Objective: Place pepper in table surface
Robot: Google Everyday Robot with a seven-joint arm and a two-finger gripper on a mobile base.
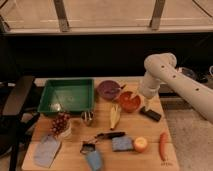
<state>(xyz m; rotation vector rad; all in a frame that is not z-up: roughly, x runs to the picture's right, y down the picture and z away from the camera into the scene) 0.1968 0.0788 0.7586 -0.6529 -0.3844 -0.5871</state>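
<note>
The pepper [163, 145], long, slim and red-orange, lies on the light-brown wooden table surface [135, 129] near its front right corner, pointing roughly front to back. My gripper [148, 105] hangs from the white arm over the right side of the table. It is just right of a red bowl and above a small black object [150, 114]. It is well behind the pepper and apart from it.
A green tray [67, 96] stands at the back left. A purple bowl [108, 90] and the red bowl [129, 101] stand behind bananas. An apple [141, 144], blue sponge [121, 144], grapes [60, 123], blue cloth [46, 150] and black tool [107, 135] fill the front. A dark chair [17, 97] stands left.
</note>
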